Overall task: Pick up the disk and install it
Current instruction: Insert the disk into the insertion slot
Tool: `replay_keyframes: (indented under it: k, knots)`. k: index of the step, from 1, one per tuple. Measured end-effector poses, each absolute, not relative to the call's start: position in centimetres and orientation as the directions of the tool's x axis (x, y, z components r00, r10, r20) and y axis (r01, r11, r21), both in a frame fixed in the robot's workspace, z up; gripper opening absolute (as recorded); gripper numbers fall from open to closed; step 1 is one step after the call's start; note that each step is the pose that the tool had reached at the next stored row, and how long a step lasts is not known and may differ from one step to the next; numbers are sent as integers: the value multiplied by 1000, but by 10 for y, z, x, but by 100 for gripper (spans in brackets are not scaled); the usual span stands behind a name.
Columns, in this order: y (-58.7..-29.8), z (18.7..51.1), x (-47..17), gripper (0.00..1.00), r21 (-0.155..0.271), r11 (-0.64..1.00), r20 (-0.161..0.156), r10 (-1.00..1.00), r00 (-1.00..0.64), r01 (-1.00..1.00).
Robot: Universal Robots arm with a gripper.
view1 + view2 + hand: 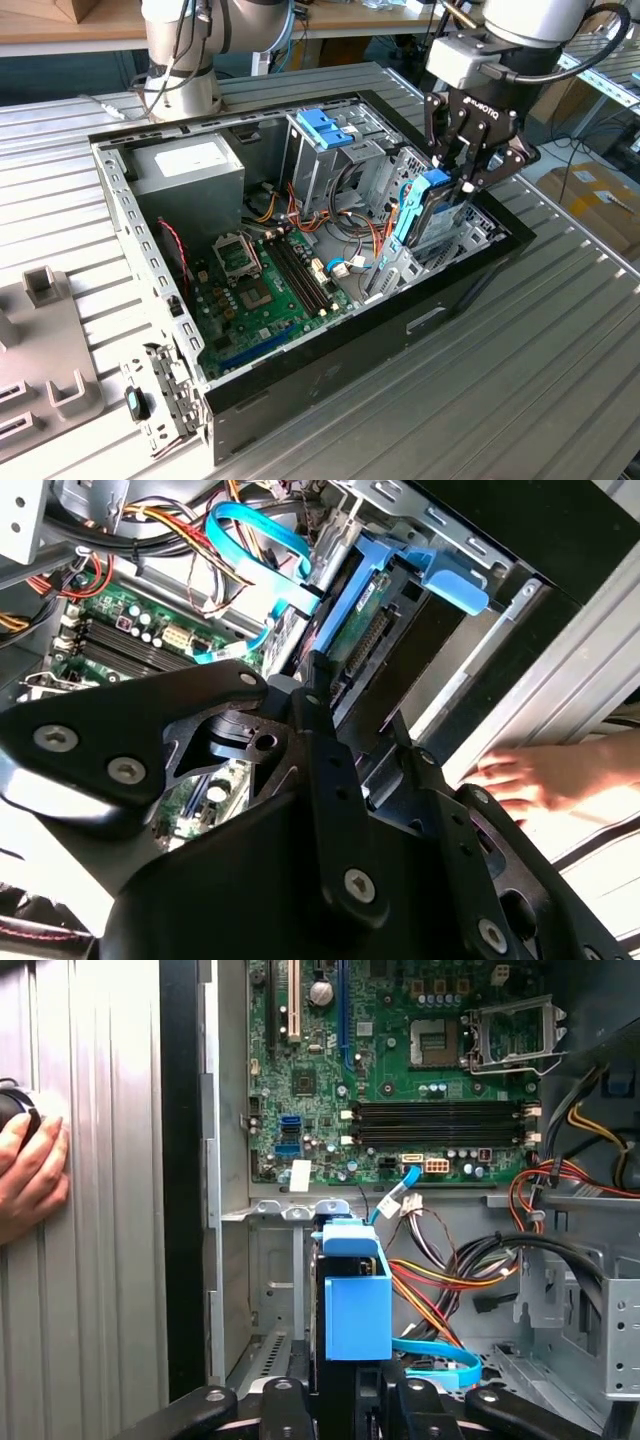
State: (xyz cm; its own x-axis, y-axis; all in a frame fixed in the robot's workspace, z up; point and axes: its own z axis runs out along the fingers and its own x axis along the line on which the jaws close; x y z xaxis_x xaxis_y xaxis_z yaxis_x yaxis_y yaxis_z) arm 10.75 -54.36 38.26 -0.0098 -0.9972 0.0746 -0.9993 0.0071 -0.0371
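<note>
One arm in play, and its claw (455, 182) is clamped narrow on the upper end of the disk (430, 208), fingers pinching it from both flat sides. The disk stands nearly upright, slightly tilted, its light-blue carrier rail facing the open middle of the computer case (470, 272), and its lower end is down inside the case at the end nearest the table's (560, 350) edge on the exterior view's right. In the first wrist view the disk (357, 1300) shows edge-on, blue rail up front, just beside the case's side wall, with orange and red cables fanning out next to it and a flat blue cable curled near the claw. The green motherboard (265, 290) lies on the case floor, well apart from the disk. A darker blue bracket (325, 127) sits atop the metal drive cage (318, 170) toward the far side of the case. Outside the case wall, a person's hand (30, 1175) rests on the ribbed table, and the second wrist view catches that hand (540, 775) too.
</note>
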Motion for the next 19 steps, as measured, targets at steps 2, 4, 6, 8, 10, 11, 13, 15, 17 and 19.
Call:
replay_keyframes:
  k: [2,4,6,8,10,11,13,15,17,19]
  knots:
    - [-544,377,107,35,-37,7,75,-997,-10,-999]
    - [-544,371,108,35,-37,7,74,-997,-10,-999]
    - [-544,367,108,35,-37,7,75,-997,-10,-999]
    - [-544,364,107,35,-37,7,74,-997,-10,-999]
    - [-544,363,108,35,-37,7,74,-997,-10,-999]
    - [-544,363,108,35,-37,7,74,-997,-10,-999]
    - [-544,364,107,35,-37,7,74,-997,-10,-999]
    - [-544,363,108,36,-37,7,74,-997,-10,-999]
    - [-544,363,107,42,-37,7,74,-997,-10,-999]
    - [-544,363,107,42,-37,7,74,-997,-10,-999]
